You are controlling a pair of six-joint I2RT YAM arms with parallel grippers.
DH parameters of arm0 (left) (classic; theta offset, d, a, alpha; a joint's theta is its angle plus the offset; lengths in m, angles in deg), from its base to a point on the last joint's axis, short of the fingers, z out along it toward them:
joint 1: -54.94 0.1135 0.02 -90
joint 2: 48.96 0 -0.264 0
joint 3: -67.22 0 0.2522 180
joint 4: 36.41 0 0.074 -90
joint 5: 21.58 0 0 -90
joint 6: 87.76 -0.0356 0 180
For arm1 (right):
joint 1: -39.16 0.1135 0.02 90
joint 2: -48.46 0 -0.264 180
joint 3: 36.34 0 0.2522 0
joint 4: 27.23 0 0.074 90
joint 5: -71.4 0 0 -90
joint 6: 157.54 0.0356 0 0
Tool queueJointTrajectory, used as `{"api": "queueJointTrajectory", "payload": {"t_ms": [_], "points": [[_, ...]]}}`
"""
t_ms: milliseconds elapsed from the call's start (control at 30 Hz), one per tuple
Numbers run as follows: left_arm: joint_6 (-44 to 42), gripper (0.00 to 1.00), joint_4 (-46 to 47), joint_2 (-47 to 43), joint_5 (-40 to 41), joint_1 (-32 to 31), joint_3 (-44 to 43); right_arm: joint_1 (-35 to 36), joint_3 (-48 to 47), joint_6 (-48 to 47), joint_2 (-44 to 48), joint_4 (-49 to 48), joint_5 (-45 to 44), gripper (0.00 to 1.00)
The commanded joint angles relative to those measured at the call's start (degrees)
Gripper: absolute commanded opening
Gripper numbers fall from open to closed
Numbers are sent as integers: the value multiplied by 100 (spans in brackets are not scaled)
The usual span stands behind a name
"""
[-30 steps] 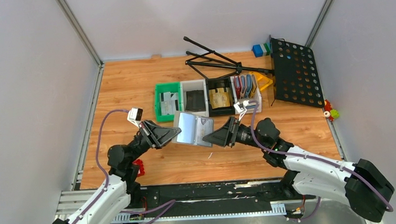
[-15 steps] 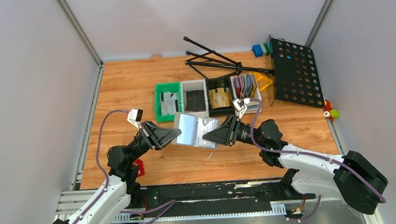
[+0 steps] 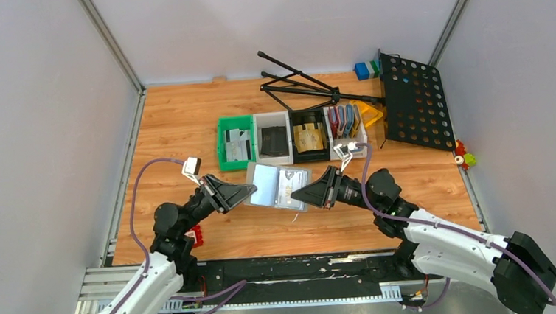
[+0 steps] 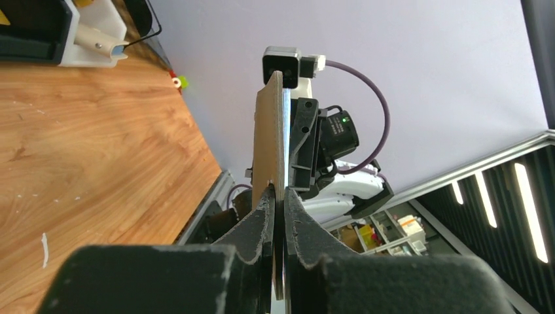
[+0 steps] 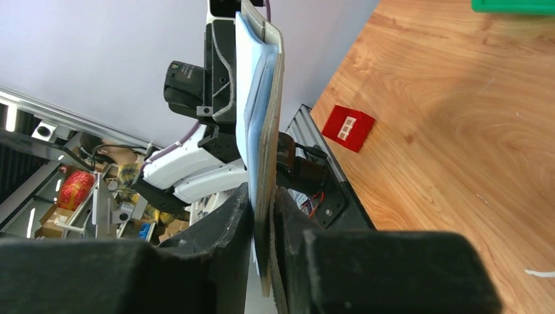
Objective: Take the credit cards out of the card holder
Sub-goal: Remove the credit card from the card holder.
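The grey-blue card holder (image 3: 266,185) hangs open above the table, in front of the row of bins, stretched between my two grippers. My left gripper (image 3: 251,192) is shut on its left edge and my right gripper (image 3: 298,195) is shut on its right edge. Pale credit cards (image 3: 292,182) show in the right-hand pockets. In the left wrist view the card holder (image 4: 268,137) stands edge-on between the shut fingers of the left gripper (image 4: 277,198). The right wrist view shows the card holder (image 5: 268,124), also edge-on with its pale lining facing left, pinched in the right gripper (image 5: 263,199).
Behind the holder stands a row of bins: a green bin (image 3: 223,141) with flat cards, a white bin (image 3: 260,139) with a black item, a black bin (image 3: 310,155) with a tan item, and a bin of red and blue holders (image 3: 344,121). A black stand (image 3: 300,86) and perforated plate (image 3: 414,101) lie at the back. A red block (image 3: 195,235) sits by the left arm.
The right gripper has come in and shut on the holder's right edge. The holder has dropped slightly toward the near edge and spread flatter. The left gripper keeps its hold.
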Motion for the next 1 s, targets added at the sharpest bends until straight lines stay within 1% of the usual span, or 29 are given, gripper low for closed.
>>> {"api": "queueJointTrajectory", "payload": {"t_ms": [0, 67, 133, 167, 233, 267, 333, 400, 433, 533, 567, 633, 667, 700, 867, 967], "points": [[-235, 11, 68, 97, 113, 14, -218, 23, -299, -326, 121, 485, -69, 17], [-267, 13, 74, 159, 74, 14, -224, 23, -313, -350, 125, 536, -63, 16], [-452, 20, -276, 174, 57, 14, -301, 27, -325, -384, 150, 660, -99, 16], [-682, 25, -773, 152, 72, 14, -430, 16, -344, -423, 173, 813, -153, 15], [-1540, 39, -2424, 84, 314, 14, -887, 21, -444, -525, 229, 1376, -383, 15], [-2096, 43, -3410, 63, 560, 14, -1163, 19, -510, -592, 234, 1787, -554, 15], [-2974, 50, -4994, 48, 1244, 14, -1654, 21, -654, -749, 220, 2547, -871, 15], [-3545, 54, -5662, 34, 1595, 14, -2006, 23, -760, -855, 142, 3087, -1061, 16], [-3715, 54, -5836, 25, 1705, 14, -2105, 23, -770, -880, 91, 3146, -1091, 16], [-3766, 54, -5928, 12, 1744, 14, -2194, 23, -746, -860, -148, 2995, -1009, 17], [-3707, 53, -5785, 19, 1594, 14, -2133, 23, -756, -859, -241, 2932, -955, 17], [-3463, 48, -4829, 76, 935, -26, -1883, 17, -809, -874, -423, 2819, -810, 16], [-3294, 46, -4449, 174, 637, -128, -1770, 23, -833, -892, -512, 2692, -704, 15], [-3187, 43, -4162, 276, 546, -346, -1708, 23, -854, -894, -620, 2584, -601, 14], [-3280, 41, -3541, 1040, 588, -1413, -1871, 22, -832, -785, -865, 1850, -96, 13], [-3152, 41, -3063, 1488, 367, -1583, -1795, 32, -800, -726, -878, 1542, 65, 13]]}}
